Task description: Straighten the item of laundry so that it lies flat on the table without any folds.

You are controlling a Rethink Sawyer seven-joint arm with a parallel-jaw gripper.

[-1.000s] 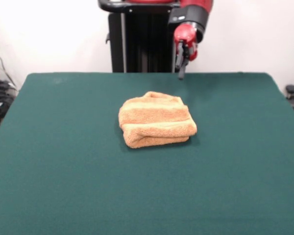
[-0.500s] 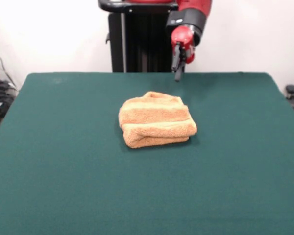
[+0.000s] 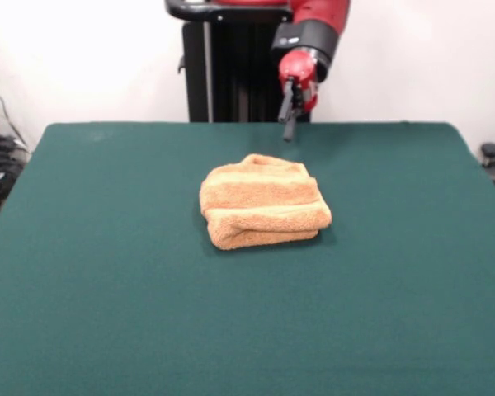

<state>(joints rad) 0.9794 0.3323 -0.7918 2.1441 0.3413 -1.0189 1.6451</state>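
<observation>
The table (image 3: pixel 107 272) spreads dark green across the whole front view, bare on its left side. Near its middle sits the towel (image 3: pixel 262 212), orange-tan and bunched into a thick folded lump with a rolled edge toward the camera and 2 paler woven bands showing across its top; it has not shifted over the last second. Above and behind it, a little to the right, the gripper (image 3: pixel 288 132) hangs over the table's far edge, well apart from the cloth. Over that second it has drifted leftward, from right of the towel's far corner to nearly above its far edge. That reads as an approach, so the straightening itself has likely not begun: every fold is still in place. The fingers have nothing between them, though at this angle they overlap, so I cannot tell for sure how far open they are. No brand, label or writing is legible anywhere.
</observation>
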